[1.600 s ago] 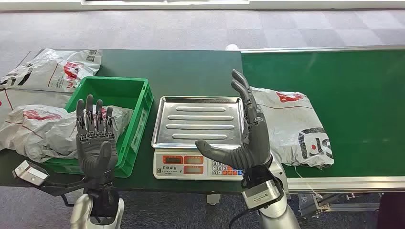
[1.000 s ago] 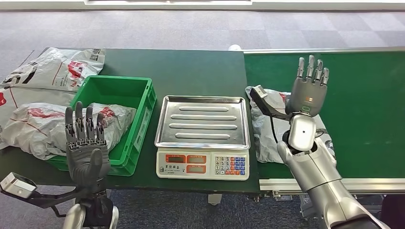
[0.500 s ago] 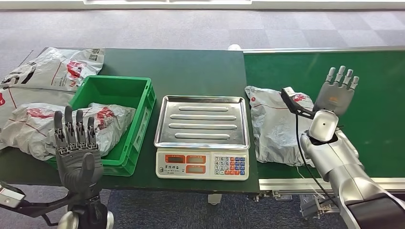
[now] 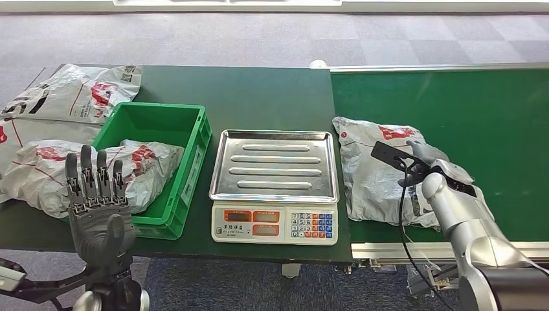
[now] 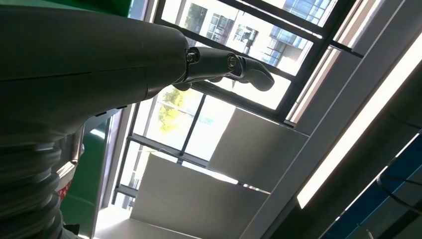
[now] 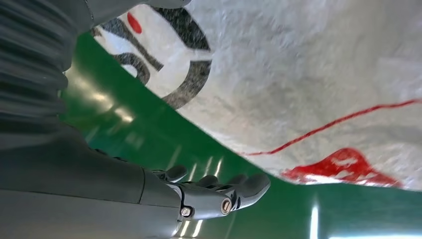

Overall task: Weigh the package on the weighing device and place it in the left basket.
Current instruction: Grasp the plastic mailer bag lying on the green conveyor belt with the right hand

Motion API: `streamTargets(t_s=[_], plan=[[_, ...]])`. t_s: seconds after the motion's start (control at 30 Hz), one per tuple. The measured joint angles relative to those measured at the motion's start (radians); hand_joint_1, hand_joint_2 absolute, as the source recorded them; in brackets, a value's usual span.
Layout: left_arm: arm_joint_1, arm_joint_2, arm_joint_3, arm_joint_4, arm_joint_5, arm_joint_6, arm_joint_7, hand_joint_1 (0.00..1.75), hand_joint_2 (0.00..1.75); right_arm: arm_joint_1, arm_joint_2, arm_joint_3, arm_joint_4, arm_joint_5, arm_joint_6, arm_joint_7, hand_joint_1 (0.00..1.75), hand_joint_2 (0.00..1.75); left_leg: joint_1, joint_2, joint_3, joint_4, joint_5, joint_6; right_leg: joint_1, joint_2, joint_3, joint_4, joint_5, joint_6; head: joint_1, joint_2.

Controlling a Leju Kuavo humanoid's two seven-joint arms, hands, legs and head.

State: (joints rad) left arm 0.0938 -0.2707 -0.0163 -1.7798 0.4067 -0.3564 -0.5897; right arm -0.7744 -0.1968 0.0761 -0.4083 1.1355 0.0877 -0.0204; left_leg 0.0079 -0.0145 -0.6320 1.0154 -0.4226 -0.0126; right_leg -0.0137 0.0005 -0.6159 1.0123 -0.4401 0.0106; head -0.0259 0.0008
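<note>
Green plastic basket [image 4: 158,123] on the far left, one grey bag lying in it already, and the left hand [image 4: 97,207] is raised in front, fingers spread, empty. Centre table, the steel-trayed weighing scale [image 4: 274,167] is bare. Over on the green conveyor belt [image 4: 466,103] lies the crumpled grey plastic package [image 4: 372,172], and the right hand [image 6: 219,194] is low beside it, fingers apart, gripping nothing. Pickup step, I'd say: next it must close on the package.
</note>
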Motion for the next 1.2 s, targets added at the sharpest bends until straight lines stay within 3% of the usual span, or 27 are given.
streamTargets(t_s=[0.3, 0.53, 1.2], plan=[[0.006, 0.0, 0.014, -0.005, -0.008, -0.003, 0.006, 0.0, 1.75, 0.002, 0.007, -0.017, 0.012, 0.003, 0.044, -0.025, 0.0, 1.75, 0.0, 0.0, 0.0, 0.0, 0.0, 0.0, 0.0, 0.0, 0.0, 0.0, 0.0, 0.0, 0.0, 0.0], [0.009, -0.002, 0.018, -0.012, -0.013, 0.013, 0.005, 0.0, 1.75, 0.004, 0.008, -0.004, 0.019, 0.115, 0.105, 0.113, 0.0, 1.75, 0.0, 0.0, 0.0, 0.0, 0.0, 0.0, 0.0, 0.0, 0.0, 0.0, 0.0, 0.0, 0.0, 0.0], [0.008, -0.006, 0.021, -0.011, -0.024, 0.024, -0.004, 0.0, 1.75, 0.0, -0.012, 0.027, 0.043, 0.145, 0.166, 0.096, 0.0, 1.75, 0.0, 0.0, 0.0, 0.0, 0.0, 0.0, 0.0, 0.0, 0.0, 0.0, 0.0, 0.001, 0.0, 0.0]])
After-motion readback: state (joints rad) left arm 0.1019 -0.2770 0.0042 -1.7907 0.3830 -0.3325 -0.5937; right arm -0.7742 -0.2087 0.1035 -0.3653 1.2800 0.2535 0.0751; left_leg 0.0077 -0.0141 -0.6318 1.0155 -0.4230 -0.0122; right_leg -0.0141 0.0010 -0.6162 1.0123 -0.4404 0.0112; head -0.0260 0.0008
